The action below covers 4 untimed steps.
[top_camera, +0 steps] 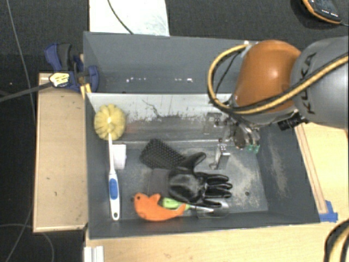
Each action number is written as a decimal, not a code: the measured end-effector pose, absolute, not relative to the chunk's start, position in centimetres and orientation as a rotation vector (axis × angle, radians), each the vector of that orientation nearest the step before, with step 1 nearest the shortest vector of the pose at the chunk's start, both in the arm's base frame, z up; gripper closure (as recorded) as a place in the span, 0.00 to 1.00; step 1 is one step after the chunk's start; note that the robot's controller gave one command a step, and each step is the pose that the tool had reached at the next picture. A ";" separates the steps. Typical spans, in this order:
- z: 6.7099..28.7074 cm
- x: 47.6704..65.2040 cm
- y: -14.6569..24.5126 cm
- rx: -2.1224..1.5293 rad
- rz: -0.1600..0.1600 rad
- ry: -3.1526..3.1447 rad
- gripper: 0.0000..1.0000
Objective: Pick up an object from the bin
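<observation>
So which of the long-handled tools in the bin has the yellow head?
The brush along the left wall of the bin: round yellow head, white handle with a blue grip. The black spatula in the middle has a flat, dark head.

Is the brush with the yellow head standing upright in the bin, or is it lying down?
Lying down. The brush rests flat on the bin floor, its whole white-and-blue handle visible lengthwise.

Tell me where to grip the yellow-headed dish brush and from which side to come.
Take the dish brush by its thin white handle, between yellow head and blue grip, probably from straight above, closing across it: it lies flat, close along the bin's left wall.
</observation>
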<state>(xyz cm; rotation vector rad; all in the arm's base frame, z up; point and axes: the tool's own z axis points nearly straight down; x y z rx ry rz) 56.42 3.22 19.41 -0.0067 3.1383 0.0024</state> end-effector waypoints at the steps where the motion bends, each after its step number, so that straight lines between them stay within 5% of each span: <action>1: 19.4 56.4 3.2 -0.007 0.002 3.138 0.00; 2: 26.4 54.7 4.8 -0.602 0.002 3.079 0.00; 3: 19.7 55.6 4.0 -0.395 0.002 3.105 0.00; 4: 19.4 54.6 5.0 -0.254 0.004 3.126 0.00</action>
